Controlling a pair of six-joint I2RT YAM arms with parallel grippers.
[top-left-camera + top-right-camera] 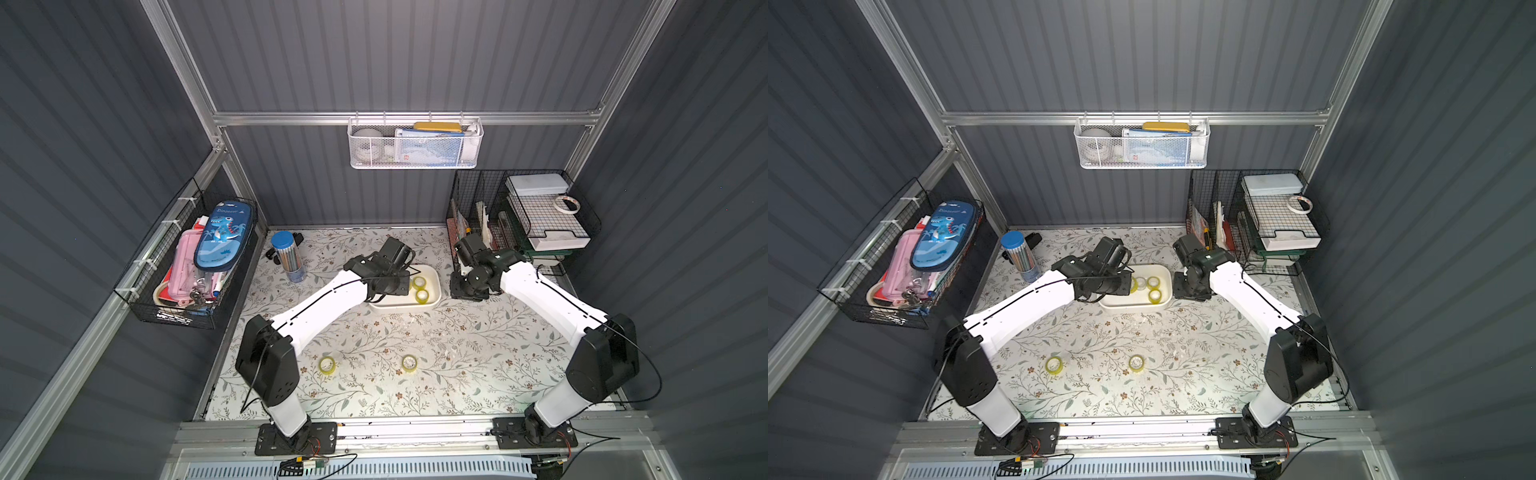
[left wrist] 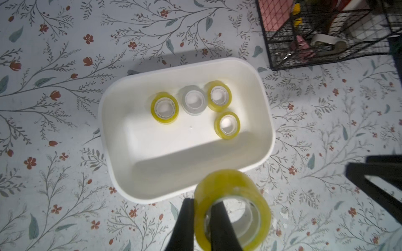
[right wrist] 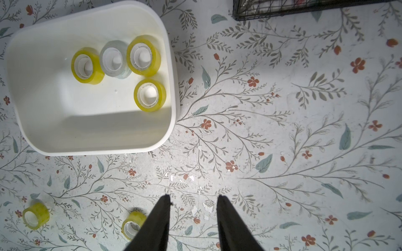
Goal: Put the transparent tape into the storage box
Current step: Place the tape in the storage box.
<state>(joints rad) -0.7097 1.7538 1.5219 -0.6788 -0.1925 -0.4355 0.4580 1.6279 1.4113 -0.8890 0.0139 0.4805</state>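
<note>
You are at the carry-and-drop step. Your left pincer point(image 2: 203, 203) is pinching the wall of a yellow roll point(image 2: 232, 195), one finger through the core and one outside. The roll hangs by the rim of the storage box point(image 2: 163, 143), not clearly over its floor.

Four rolls lie inside the box, three yellow and a colourless roll point(image 2: 193, 111), grouped toward one end, so the other end is bare. Your right pincer point(image 3: 193, 196) is spread and holds nothing, hovering over the bench point(image 3: 282, 130) near the box. A loose roll point(image 3: 41, 209) and a second loose roll point(image 3: 137, 215) sit on the bench, well apart from the box.

Next, I judge, you need to bring the held roll further in over the bare floor, then spread the left fingers. With one finger inside the core, the roll may hang on it, so draw away straight. After that, the two on the bench are left to fetch.
</note>
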